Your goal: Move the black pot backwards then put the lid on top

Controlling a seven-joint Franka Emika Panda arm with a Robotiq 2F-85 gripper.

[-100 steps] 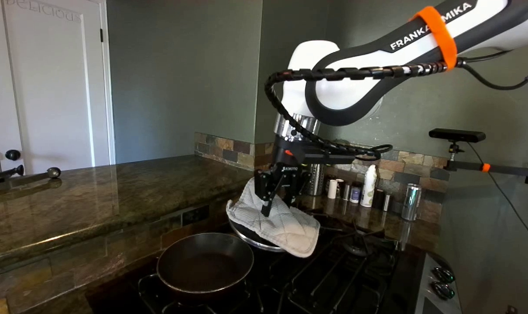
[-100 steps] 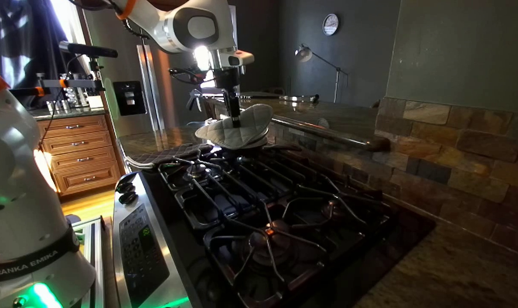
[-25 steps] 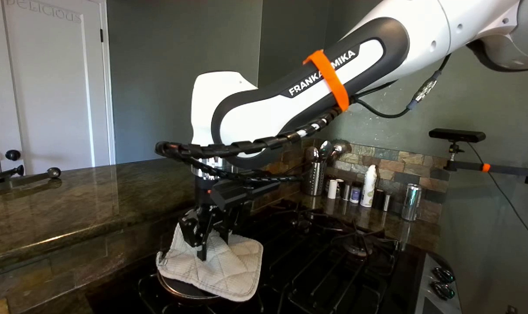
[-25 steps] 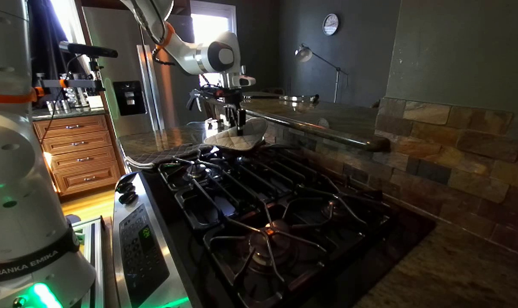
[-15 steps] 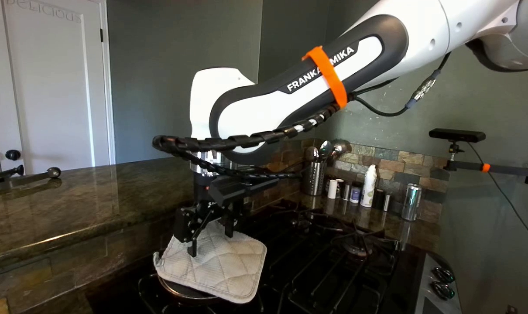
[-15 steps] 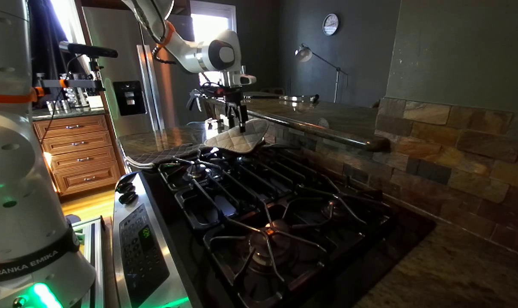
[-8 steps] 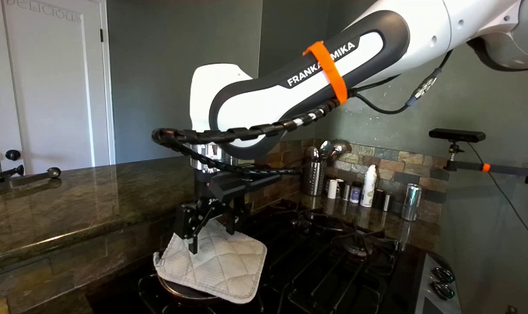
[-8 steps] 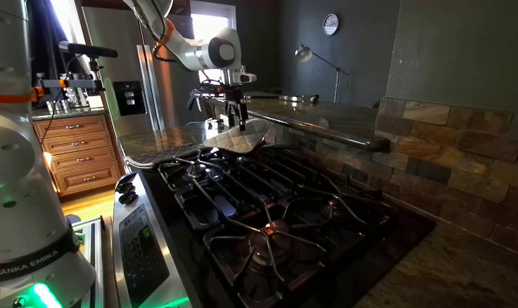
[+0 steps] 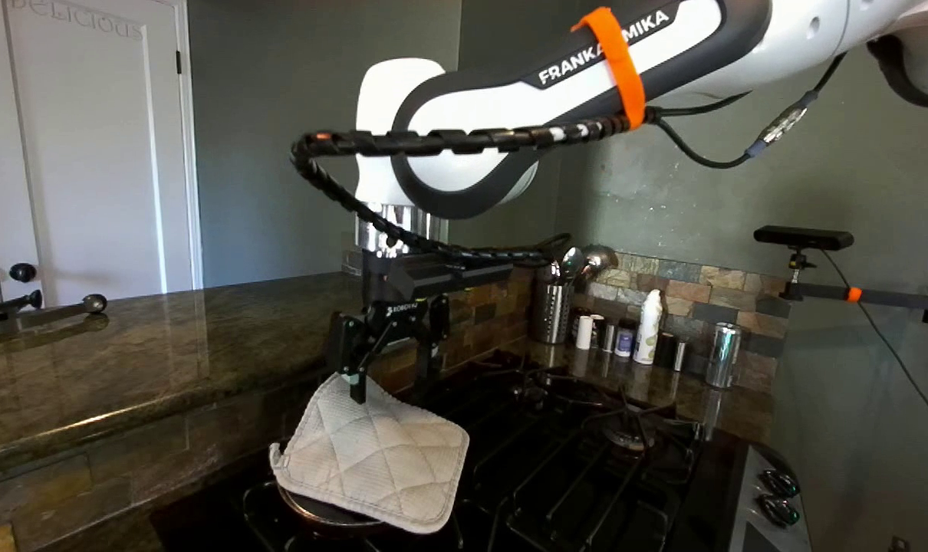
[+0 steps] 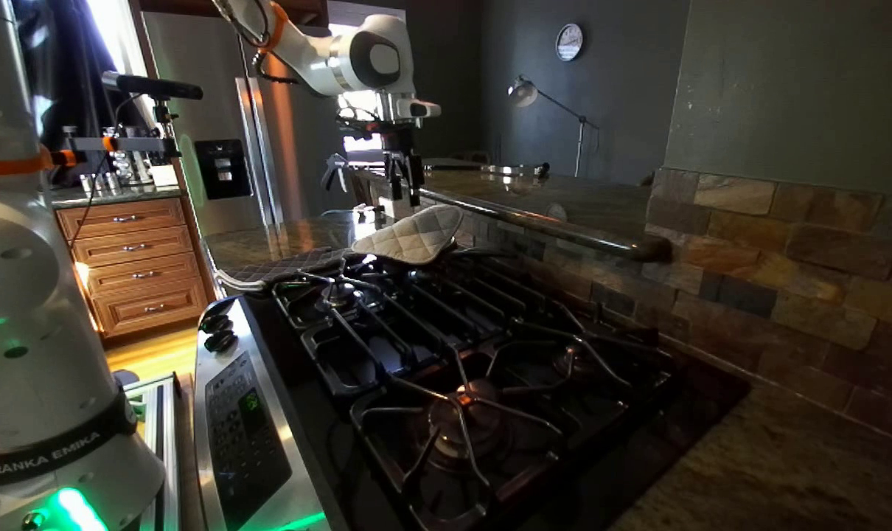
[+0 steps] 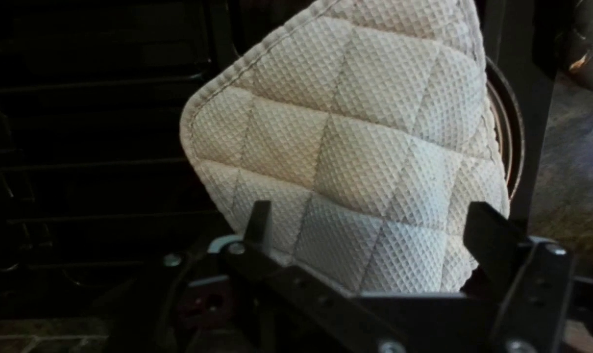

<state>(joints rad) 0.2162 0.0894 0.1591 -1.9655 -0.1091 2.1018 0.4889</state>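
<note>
The lid shows as a white quilted pad (image 9: 380, 460), draped over the black pot (image 9: 322, 510), whose rim peeks out under its near edge. In an exterior view one side of the pad (image 10: 409, 240) stands raised. Concentric rim lines of the pot (image 11: 512, 127) appear beside the pad (image 11: 350, 132) in the wrist view. Whether a rigid disc lies beneath the pad I cannot tell. Most of the pot is hidden. My gripper (image 9: 393, 382) hangs above the pad's back part, its fingers (image 11: 262, 223) wide apart and nothing held between them. In an exterior view the gripper (image 10: 405, 198) is clear of the pad.
Burner grates (image 9: 610, 475) extend beside the pot. A raised stone counter (image 9: 203, 345) runs close along its side. A utensil holder (image 9: 552, 313), spray bottle (image 9: 649, 328) and several small jars stand against the tiled wall. A dark quilted mat (image 10: 284, 267) lies past the stove.
The pad was carried onto the pot from beside it, with a silver-rimmed round piece visible underneath earlier. My gripper then opened, let go and rose; the pad has stayed still since.
</note>
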